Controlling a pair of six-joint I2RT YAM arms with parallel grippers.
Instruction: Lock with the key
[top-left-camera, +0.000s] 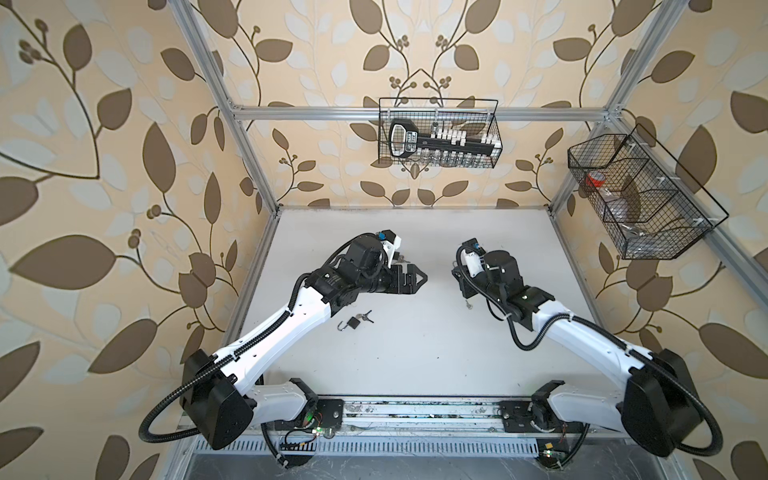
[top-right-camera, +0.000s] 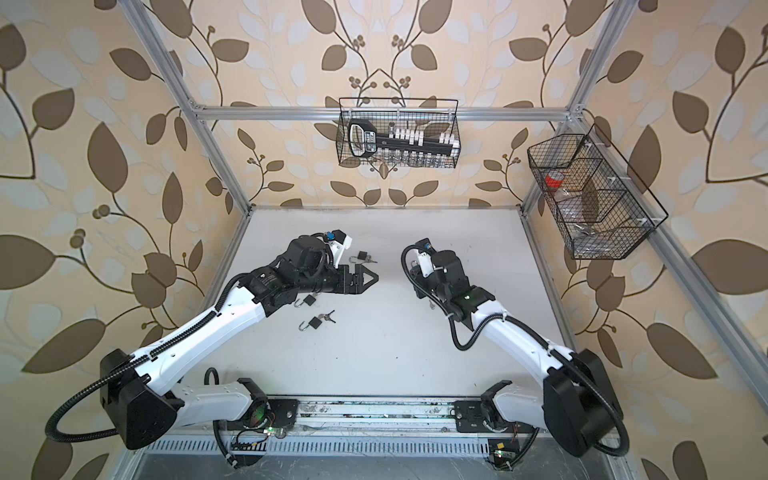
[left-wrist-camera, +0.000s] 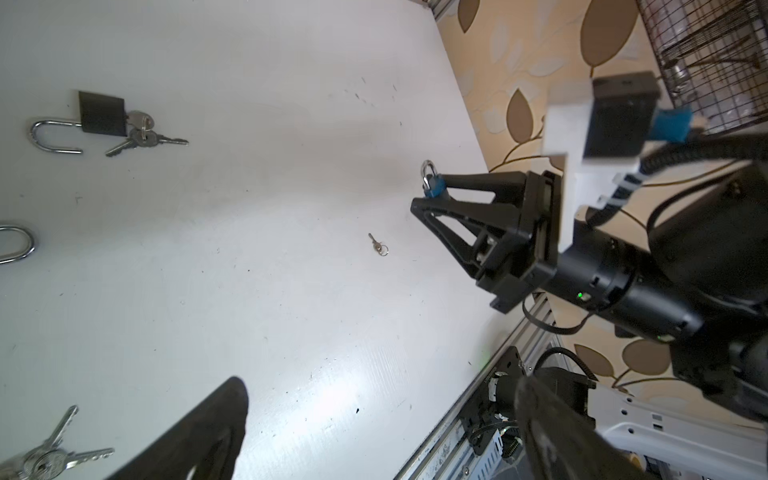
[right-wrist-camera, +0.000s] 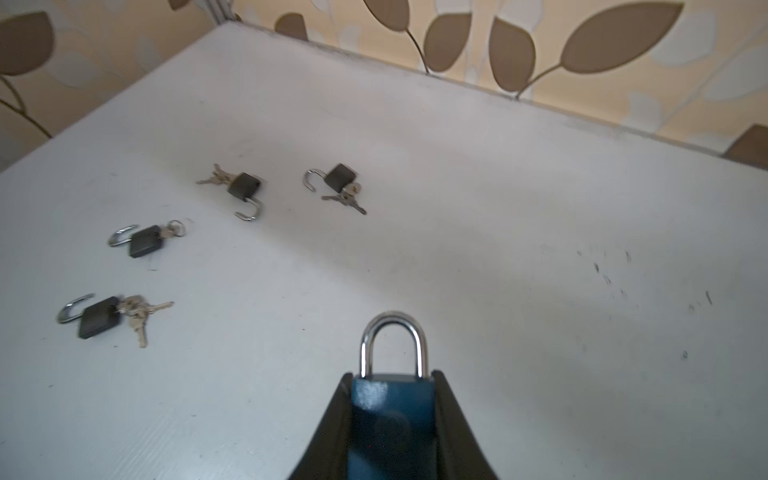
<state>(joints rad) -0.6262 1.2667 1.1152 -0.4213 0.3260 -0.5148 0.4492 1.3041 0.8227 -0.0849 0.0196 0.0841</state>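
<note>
Blue padlock with a steel shackle (right-wrist-camera: 392, 409) sits clamped at the tips of my right gripper (right-wrist-camera: 392, 380), held off the table, shackle pointing away from the wrist. Both shackle legs look seated in the body; whether it is latched I cannot tell.

White tabletop (top-left-camera: 415, 353): bare around the middle. My left gripper (left-wrist-camera: 380, 386) hangs above it, jaws wide apart, nothing in them, aimed across at the right one. Four black padlocks with open steel shackles (right-wrist-camera: 340, 176), keys at their bases, lie on the left arm's side, well apart from the blue one. Small silver key on a ring (left-wrist-camera: 376, 248) lies loose and flat on the table, near the right gripper.

Judged step: fetch that key with the left and bring it to the blue lock.
- Come down straight over the key, jaws narrowed first so they do not sweep it.
- Pinch the bow end by the ring, not the blade. A thin flat key will likely skid on the smooth top.
- Leave the blade sticking out clear.
- Keep the right grip firm, no regrip.
- The keyway appears to face back between my right fingers, so the lock may need turning before the blade can go in.
- Keep off the black locks.
</note>
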